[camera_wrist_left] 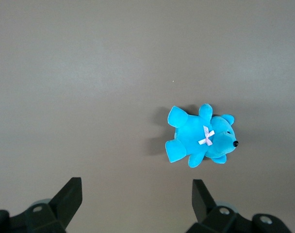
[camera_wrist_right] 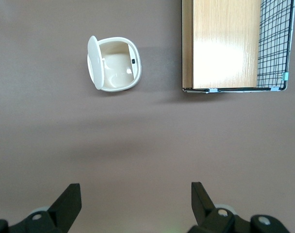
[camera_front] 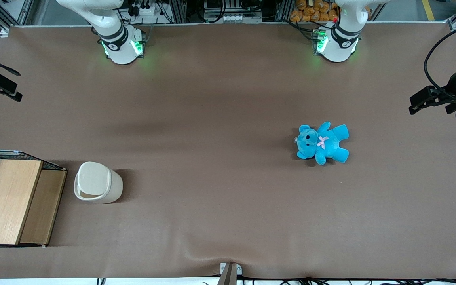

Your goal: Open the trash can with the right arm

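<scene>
Already open: trash can (camera_wrist_right: 114, 64) well apart from gripper (camera_wrist_right: 135, 206).
Spread wide, empty, hovering high; lid (camera_wrist_right: 93, 62) standing upright, interior exposed.

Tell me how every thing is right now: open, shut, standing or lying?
trash can: standing upright, lid swung open, nothing seen inside.
claw: open, holding nothing, high above the bare table, away from the trash can.
teddy bear: lying flat on the table, toward the parked arm's end.
wooden box: sitting beside the trash can; cannot tell if it opens.
</scene>
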Tool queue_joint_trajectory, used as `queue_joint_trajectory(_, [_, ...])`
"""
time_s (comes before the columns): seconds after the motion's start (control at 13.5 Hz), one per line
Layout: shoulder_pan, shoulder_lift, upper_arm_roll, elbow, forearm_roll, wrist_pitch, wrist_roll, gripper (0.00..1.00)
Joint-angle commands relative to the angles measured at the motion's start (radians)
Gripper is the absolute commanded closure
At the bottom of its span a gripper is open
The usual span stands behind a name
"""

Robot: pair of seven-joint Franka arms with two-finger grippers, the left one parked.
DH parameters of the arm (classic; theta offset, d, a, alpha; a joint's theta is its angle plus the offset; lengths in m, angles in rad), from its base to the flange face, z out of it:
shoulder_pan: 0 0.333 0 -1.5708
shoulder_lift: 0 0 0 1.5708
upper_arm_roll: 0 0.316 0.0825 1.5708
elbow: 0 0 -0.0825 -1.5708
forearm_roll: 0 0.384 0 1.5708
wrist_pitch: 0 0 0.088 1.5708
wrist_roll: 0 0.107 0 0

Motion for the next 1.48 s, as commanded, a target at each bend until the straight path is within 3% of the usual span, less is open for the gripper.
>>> queue_joint_trajectory(0.0, [-0.012, -0.001, 0.007, -0.002, -0.019, -0.002, -0.011, 0.00])
queue_joint_trajectory(1.41, [-0.015, 0.009, 0.006, 0.006, -0.019, -0.002, -0.037, 0.00])
